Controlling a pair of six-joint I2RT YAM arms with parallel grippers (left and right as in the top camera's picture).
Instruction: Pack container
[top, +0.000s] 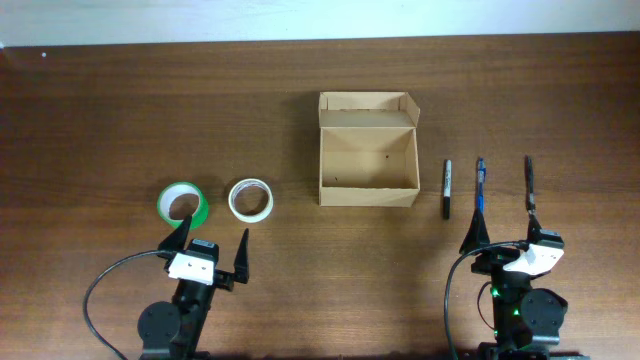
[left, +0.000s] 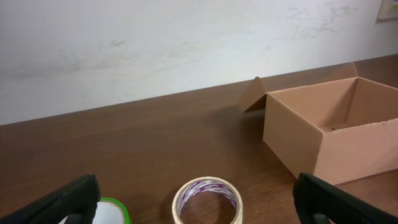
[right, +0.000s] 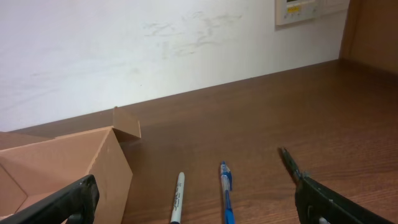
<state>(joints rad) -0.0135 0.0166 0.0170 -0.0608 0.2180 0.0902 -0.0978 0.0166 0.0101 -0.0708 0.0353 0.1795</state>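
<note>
The container (top: 367, 165), lid open, sits on the counter (top: 100, 120) while the left gripper (top: 214, 232) and right gripper (top: 503, 226) gape wide, each holding nothing.

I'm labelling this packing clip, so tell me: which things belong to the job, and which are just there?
Job: cardboard box; likely to go in it: green tape roll, cream tape roll, black marker, blue pen, dark pen.
Just there: wall panel.
</note>
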